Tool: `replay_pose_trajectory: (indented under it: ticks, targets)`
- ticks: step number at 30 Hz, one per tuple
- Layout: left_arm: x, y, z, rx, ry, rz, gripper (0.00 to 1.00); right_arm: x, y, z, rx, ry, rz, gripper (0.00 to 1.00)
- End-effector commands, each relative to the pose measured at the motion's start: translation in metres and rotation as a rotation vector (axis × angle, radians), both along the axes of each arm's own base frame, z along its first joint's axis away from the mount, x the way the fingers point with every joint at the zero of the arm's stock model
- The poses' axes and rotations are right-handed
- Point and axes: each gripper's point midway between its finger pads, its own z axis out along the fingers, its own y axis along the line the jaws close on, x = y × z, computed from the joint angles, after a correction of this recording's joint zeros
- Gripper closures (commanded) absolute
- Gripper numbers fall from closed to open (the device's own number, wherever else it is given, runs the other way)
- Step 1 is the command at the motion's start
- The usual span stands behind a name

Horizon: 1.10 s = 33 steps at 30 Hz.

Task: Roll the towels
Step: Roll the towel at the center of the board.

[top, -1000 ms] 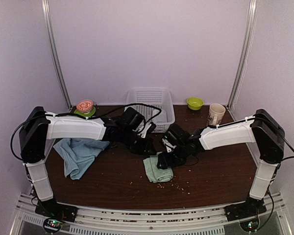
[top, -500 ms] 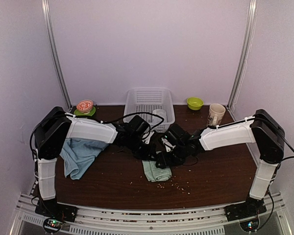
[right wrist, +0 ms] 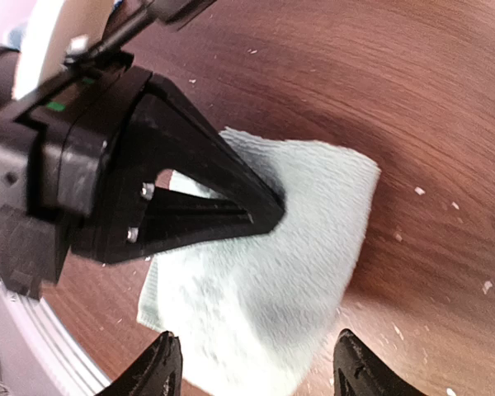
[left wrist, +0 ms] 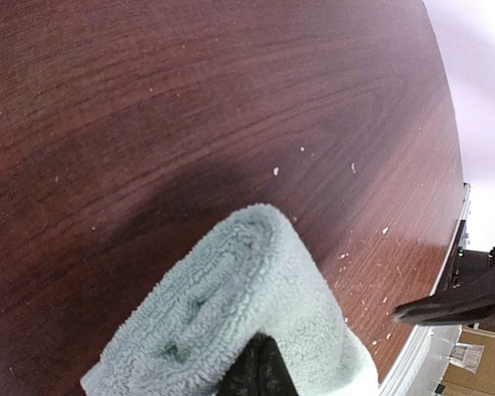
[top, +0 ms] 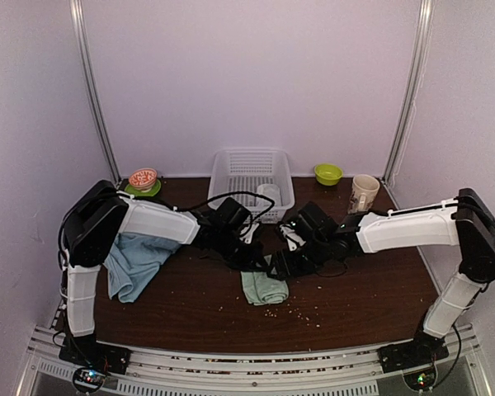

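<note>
Top external view: the pale green terry-cloth towel [top: 264,290] lies folded near the middle of the dark brown wooden table [top: 355,289], its long axis roughly 11 to 5 o'clock. The left gripper [top: 253,261] is at its 11 o'clock corner and the right gripper [top: 282,266] at its 1 o'clock corner. A large light blue cloth towel [top: 136,260] sprawls at 9 o'clock. The white plastic lattice basket [top: 252,165], a lime green bowl [top: 328,173] and a beige mug [top: 365,192] stand along the far edge from 12 to 2 o'clock, well apart from the grippers. Left wrist view: the green towel humps up from 6 o'clock, its rounded fold pointing toward 1 o'clock, and the pincer's dark tips are clenched together in the cloth; pale crumbs [left wrist: 275,172] dot the wood. Right wrist view: the towel stretches from 2 to 7 o'clock, the left gripper clamped on its upper part, while the right gripper's fingers [right wrist: 161,367] are spread wide, released, either side of its near end.
</note>
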Motion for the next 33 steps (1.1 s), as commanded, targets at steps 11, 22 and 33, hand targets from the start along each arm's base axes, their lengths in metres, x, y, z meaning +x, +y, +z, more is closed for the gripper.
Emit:
replay_pose_trajectory:
  ticks: [11,22,33]
  targets:
    - [-0.006,0.034,-0.028,0.109,0.002,0.045,1.0,0.012,-0.006,-0.013,0.289,0.189,-0.19,0.42]
    - [-0.013,0.043,-0.04,0.124,0.013,0.049,1.0,-0.001,0.001,-0.038,0.414,0.342,-0.234,0.46]
    - [-0.015,0.044,-0.023,0.095,-0.004,0.048,1.0,-0.001,-0.006,-0.04,0.131,0.247,-0.158,0.99]
